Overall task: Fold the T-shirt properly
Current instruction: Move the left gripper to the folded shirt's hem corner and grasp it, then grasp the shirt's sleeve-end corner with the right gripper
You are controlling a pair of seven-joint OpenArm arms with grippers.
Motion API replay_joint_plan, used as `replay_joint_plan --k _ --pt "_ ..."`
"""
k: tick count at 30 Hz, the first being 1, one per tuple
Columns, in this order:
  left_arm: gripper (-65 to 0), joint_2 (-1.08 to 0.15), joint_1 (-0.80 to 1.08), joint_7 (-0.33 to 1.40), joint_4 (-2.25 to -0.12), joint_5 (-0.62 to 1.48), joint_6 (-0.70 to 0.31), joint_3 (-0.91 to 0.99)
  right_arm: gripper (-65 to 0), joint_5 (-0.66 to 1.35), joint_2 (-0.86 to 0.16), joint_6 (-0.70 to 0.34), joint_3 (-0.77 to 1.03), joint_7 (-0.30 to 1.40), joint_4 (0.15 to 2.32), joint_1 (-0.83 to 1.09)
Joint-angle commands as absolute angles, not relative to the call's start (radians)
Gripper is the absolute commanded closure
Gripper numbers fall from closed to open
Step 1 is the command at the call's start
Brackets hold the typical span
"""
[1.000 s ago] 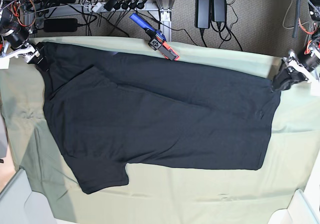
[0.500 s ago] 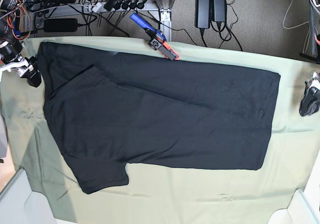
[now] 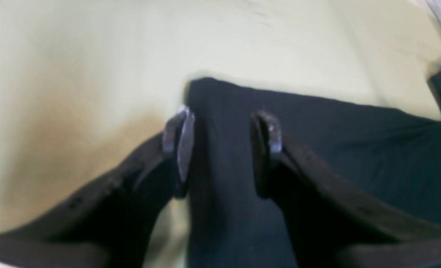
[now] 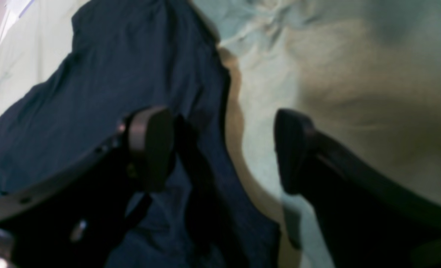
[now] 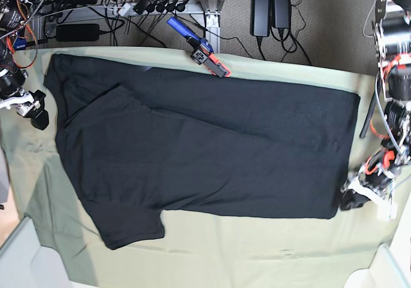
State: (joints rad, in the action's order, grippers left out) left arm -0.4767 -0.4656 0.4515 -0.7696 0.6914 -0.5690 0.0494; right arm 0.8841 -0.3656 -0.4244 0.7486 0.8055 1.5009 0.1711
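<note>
Two black adapters [image 5: 270, 10] beyond the sheet [image 5: 276, 249]

Setting: a robotics lab or similar test bench, as far as I can judge. My two mechanical arms, left [image 5: 388, 117] and right [image 5: 14, 63], reach in from opposite sides of the work surface. Surface covered with a pale green sheet [image 5: 250, 252], creased in places. Behind its far edge: a metal frame [image 5: 212, 24], loose black cables [image 5: 119, 11] in a tangle, and two black power adapters [image 5: 270, 8] side by side against a grey backdrop [image 5: 334, 27]. Bare wiring, orange and black, runs along my arms. Room beyond not visible; building type cannot be told.
</note>
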Motion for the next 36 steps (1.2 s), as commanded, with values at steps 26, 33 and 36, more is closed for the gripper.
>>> replay_joint_plan --k 26,33,36 --pt "-28.4 -0.434 -0.667 0.340 -0.522 0.493 -0.516 0.043 -43.3 0.950 -0.385 -0.505 0.757 0.801 1.518 0.180" --pt "-28.4 -0.432 -0.667 0.341 -0.522 0.485 -0.516 0.018 -43.3 0.981 -0.385 -0.505 0.757 0.805 1.518 0.177" --pt "-28.4 -0.432 -0.668 0.344 -0.522 0.487 -0.516 0.018 -43.3 0.987 -0.384 -0.506 0.757 0.810 1.519 0.148"
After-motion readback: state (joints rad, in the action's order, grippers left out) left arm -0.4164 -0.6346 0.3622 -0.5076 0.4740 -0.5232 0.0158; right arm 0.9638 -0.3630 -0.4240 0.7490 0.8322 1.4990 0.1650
